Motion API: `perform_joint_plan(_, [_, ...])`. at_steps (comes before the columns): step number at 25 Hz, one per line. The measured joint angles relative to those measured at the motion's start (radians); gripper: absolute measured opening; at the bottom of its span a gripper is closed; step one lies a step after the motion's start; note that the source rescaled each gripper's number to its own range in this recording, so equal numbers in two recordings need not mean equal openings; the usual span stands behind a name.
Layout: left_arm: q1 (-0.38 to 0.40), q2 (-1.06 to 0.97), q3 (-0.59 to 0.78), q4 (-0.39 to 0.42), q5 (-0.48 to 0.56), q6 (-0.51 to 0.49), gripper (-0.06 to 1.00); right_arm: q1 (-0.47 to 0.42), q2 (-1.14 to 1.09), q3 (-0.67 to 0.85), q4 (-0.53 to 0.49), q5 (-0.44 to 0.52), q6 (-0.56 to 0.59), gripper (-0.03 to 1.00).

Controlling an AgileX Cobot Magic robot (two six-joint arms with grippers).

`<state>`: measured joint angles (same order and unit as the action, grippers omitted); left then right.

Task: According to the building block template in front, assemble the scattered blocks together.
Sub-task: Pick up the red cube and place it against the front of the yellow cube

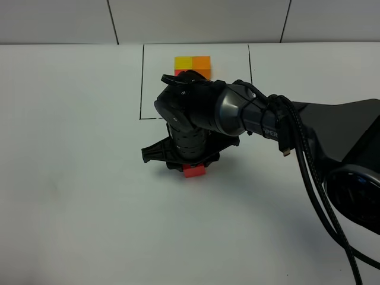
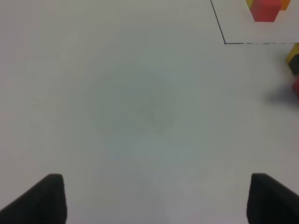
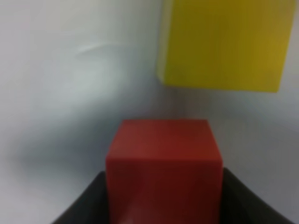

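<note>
**Hazard 1: misalignment.** The right gripper (image 1: 192, 164) is clamped on the red cube (image 1: 194, 171). The loose yellow cube (image 3: 224, 42) lies just beyond it in the right wrist view. If you bring the red cube in off-line, its edge is likely to push or turn the yellow cube instead of seating flush. The L of the template (image 1: 192, 62) would then not be matched. That wrist view is blurred. A narrow gap appears to separate the two cubes, but you cannot confirm it.

**Hazard 2: release.** If you part the jaws while the red cube is tilted or clear of the table (image 1: 71, 190), it may tip out of position. Confirm that it sits flat first.

**Hazard 3: occlusion.** In the high view the gripper body covers the yellow cube, and the arm hides most of the template's red cube. The loose orange cube shows in no view, so do not assume where it is.

**Pose.** The right arm reaches in from the right, past the middle. Its wrist is bent so that the gripper points down at the table, just in front of the near edge of the black frame (image 1: 142, 83). The template lies inside that frame at the far side of the table. The left gripper (image 2: 158, 191) hangs over bare table to the left of the frame. Its jaws are apart and nothing lies between them.
</note>
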<state>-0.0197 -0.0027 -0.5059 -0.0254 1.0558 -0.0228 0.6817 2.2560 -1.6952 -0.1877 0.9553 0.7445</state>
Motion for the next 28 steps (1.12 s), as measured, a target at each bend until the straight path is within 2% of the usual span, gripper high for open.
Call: perform_joint_plan(28, [0.000, 0.000, 0.000, 0.000, 0.000, 0.000, 0.65, -0.029, 0.038, -0.009, -0.054, -0.039, 0.121, 0.03])
